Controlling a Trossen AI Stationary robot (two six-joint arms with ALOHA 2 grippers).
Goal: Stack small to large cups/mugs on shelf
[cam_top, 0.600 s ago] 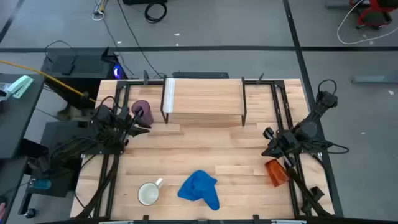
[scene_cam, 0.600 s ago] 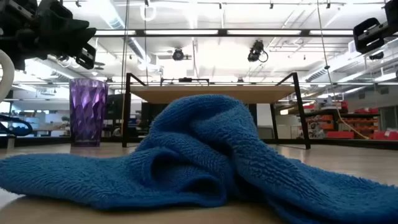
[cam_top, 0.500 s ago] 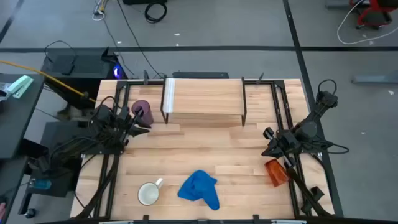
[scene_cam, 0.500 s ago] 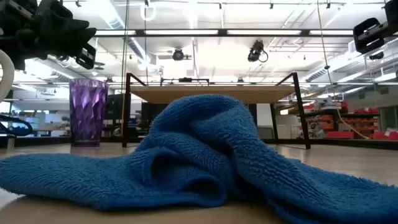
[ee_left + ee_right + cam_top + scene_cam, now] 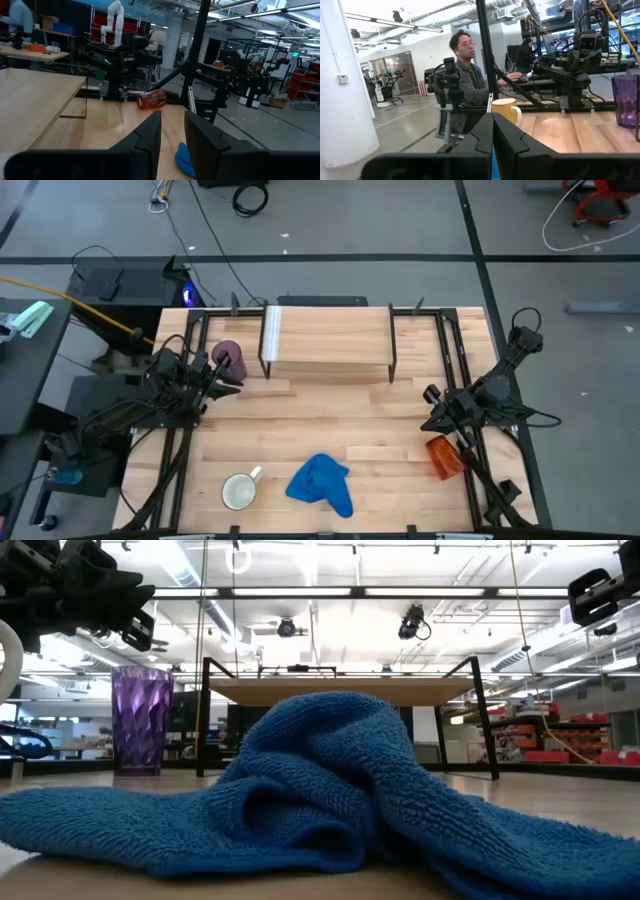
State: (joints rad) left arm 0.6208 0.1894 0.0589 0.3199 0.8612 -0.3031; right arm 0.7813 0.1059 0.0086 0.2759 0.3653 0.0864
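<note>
We see the left gripper (image 5: 232,374) raised beside the translucent purple cup (image 5: 228,357), its fingers (image 5: 150,141) slightly parted and empty. That cup stands upright on the wooden tabletop (image 5: 330,420), just left of the low light-wood shelf on black legs (image 5: 325,337), which sits at the far middle. The right gripper (image 5: 430,413) hovers at the right side, jaws pressed together on nothing. The translucent orange cup (image 5: 443,456) lies tipped near it. The white handled mug (image 5: 240,490) stands near-left, beside the crumpled blue cloth (image 5: 321,483).
</note>
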